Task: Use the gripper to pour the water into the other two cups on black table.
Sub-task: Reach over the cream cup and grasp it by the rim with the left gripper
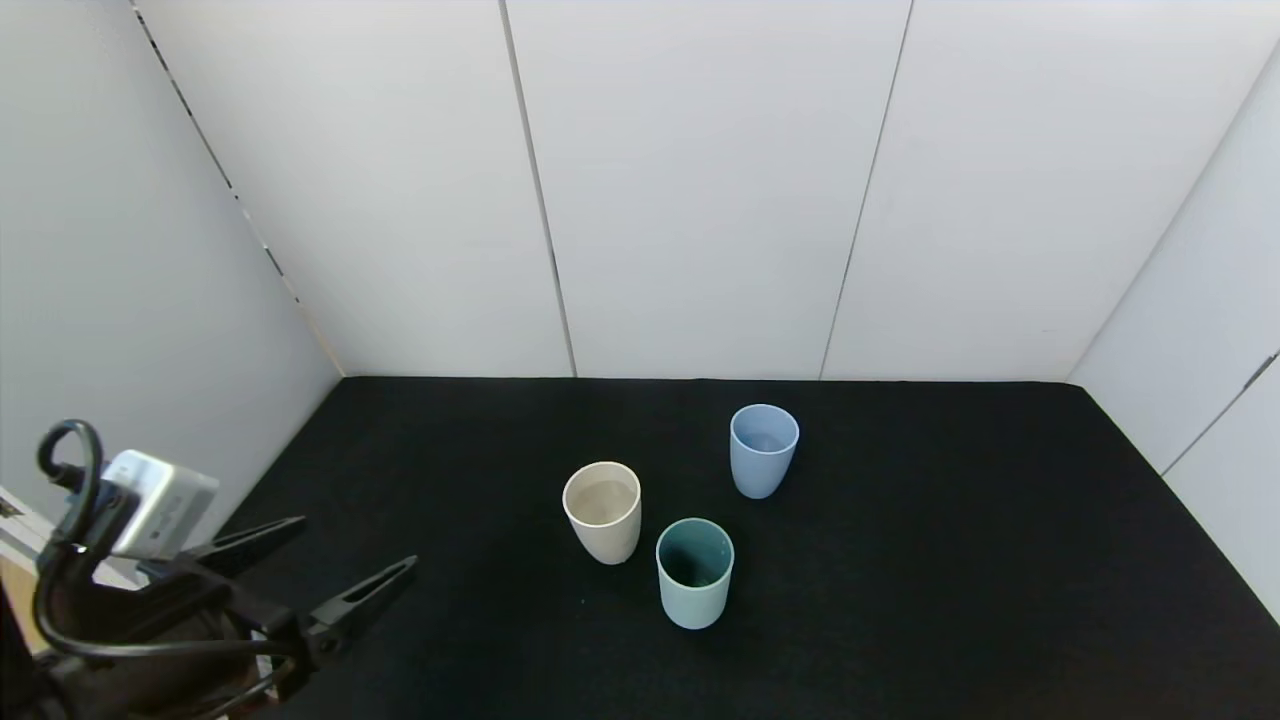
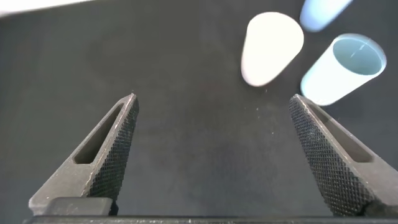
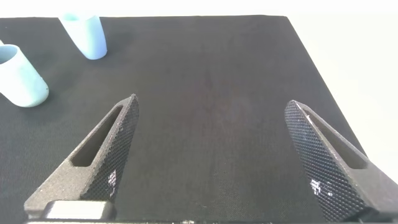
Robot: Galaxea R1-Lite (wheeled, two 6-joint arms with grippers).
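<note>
Three tumblers stand upright in the middle of the black table (image 1: 950, 520): a beige one (image 1: 602, 512), a periwinkle blue one (image 1: 764, 450) farther back and to the right, and a pale teal one (image 1: 694, 572) nearest me. A faint sheen of water (image 1: 602, 497) shows inside the beige cup. My left gripper (image 1: 356, 542) is open and empty at the table's near left, well short of the cups. In the left wrist view the gripper (image 2: 213, 97) faces the beige cup (image 2: 272, 46) and the teal cup (image 2: 342, 68). My right gripper (image 3: 212, 101) is open and empty over bare table, outside the head view.
White panel walls close the table in at the back and on both sides. The right wrist view shows the blue cup (image 3: 84, 34) and the teal cup (image 3: 22, 78) far off, and the table's edge (image 3: 311, 56).
</note>
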